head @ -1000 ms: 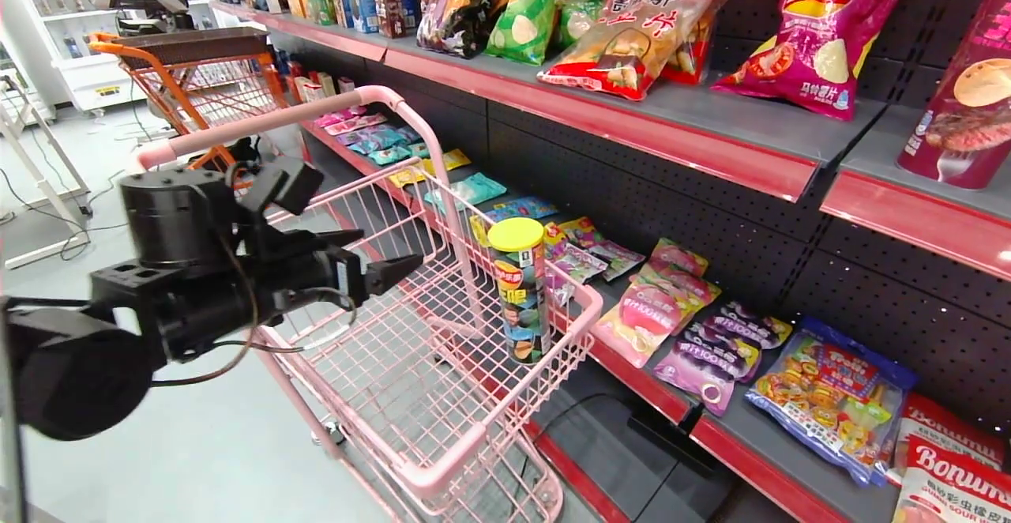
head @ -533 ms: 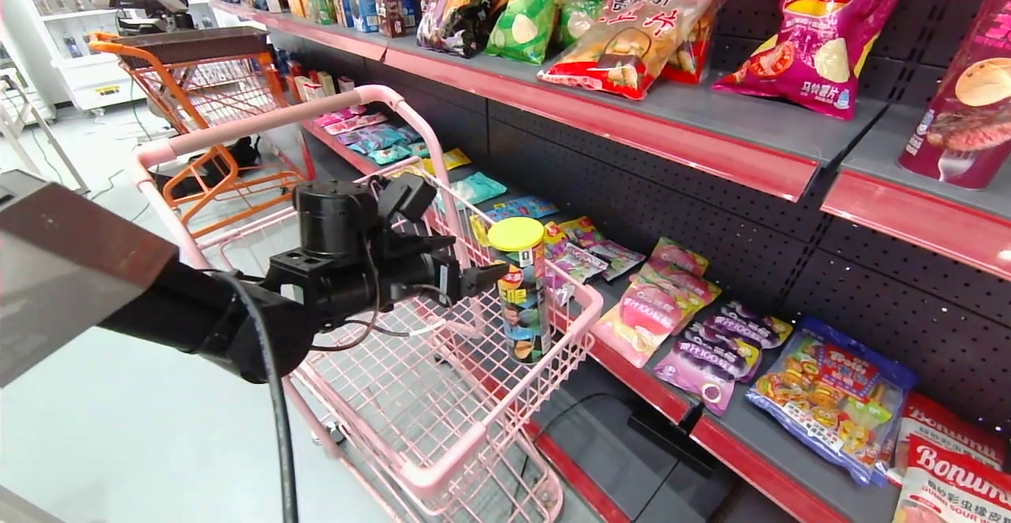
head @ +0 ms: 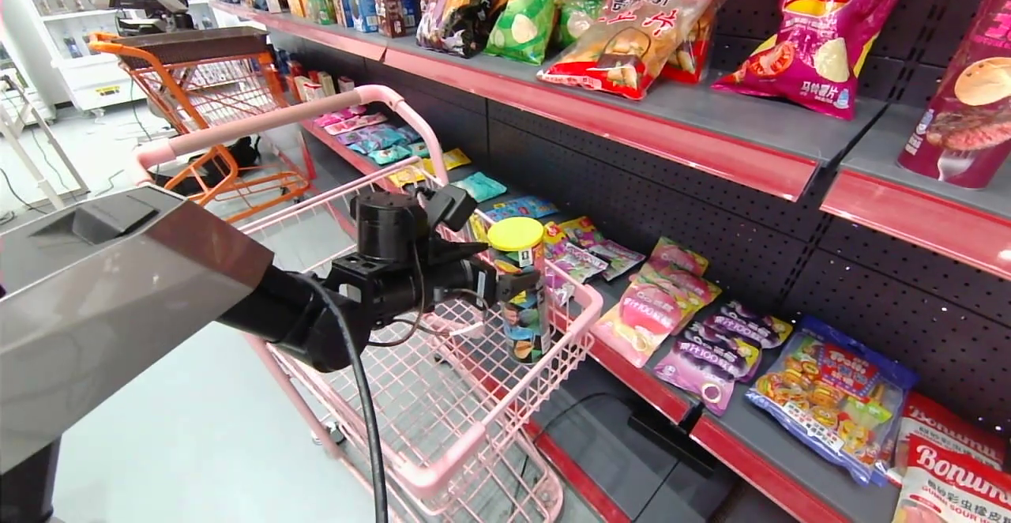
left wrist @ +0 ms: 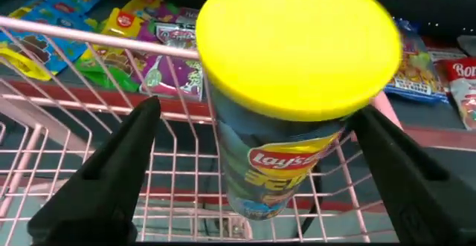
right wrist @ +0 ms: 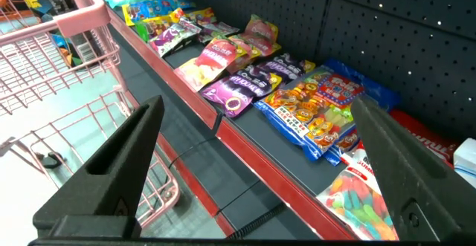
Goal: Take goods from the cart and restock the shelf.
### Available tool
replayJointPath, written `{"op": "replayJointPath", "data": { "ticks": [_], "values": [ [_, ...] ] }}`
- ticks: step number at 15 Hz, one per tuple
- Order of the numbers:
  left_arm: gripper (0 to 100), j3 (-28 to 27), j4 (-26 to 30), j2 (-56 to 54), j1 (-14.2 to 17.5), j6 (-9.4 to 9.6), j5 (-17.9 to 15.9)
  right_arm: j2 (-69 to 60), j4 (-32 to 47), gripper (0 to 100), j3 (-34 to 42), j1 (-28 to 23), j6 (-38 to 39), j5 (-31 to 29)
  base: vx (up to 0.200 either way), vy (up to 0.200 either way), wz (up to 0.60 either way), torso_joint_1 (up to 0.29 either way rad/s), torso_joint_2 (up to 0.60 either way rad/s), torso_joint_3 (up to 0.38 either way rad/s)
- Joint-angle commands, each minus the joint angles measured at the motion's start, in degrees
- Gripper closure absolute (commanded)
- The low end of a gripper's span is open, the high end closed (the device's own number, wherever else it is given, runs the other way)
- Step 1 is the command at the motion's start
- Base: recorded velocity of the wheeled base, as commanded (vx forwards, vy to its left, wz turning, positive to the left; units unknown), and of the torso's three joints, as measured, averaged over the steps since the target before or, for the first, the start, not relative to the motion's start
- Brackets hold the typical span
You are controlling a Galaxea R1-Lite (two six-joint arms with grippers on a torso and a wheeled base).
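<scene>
Inside the pink cart [head: 454, 456], against the wall that faces the shelf, the chips can [head: 523, 325] stands upright on the wire floor. Its yellow lid [head: 515, 233] rises just above the cart's rim.

The left gripper [head: 505, 282] reaches in over the cart's basket and sits level with the upper part of the can, just below the lid. Its jaws are apart, with one finger [left wrist: 111, 179] on each side of the can. The left wrist view shows a gap between each finger and the can wall.

The right gripper [right wrist: 256, 175] hangs outside the cart, well away from its shelf-side rim. Its jaws are spread wide with nothing between them.

Beside the cart, the lower shelf [head: 715, 432] carries flat candy pouches [head: 659, 306]. Above the cart, the upper shelf [head: 679, 116] carries chip bags [head: 632, 25]. An orange cart [head: 197, 73] stands behind the pink cart.
</scene>
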Motion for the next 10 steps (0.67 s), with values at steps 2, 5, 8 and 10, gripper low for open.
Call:
{"op": "replayJointPath", "data": {
  "ticks": [2,5,8,10],
  "values": [
    [0,-0.5,-0.2,1.6,-0.8,-0.02,0.5,0.0,0.0,0,0.0,0.0,0.0,0.0,0.0,0.0,0.0,0.0,0.0,0.0],
    [100,-0.4,0.0,1.7,-1.1,-0.02,0.5,0.0,0.0,0,0.0,0.0,0.0,0.0,0.0,0.0,0.0,0.0,0.0,0.0],
    [100,-0.1,-0.2,1.7,-1.3,-0.11,0.6,0.0,0.0,0,0.0,0.0,0.0,-0.1,0.0,0.0,0.0,0.0,0.0,0.0],
    [100,0.3,0.2,-0.5,-0.8,-0.46,1.9,0.0,0.0,0,0.0,0.0,0.0,0.0,0.0,0.0,0.0,0.0,0.0,0.0]
  ]
}}
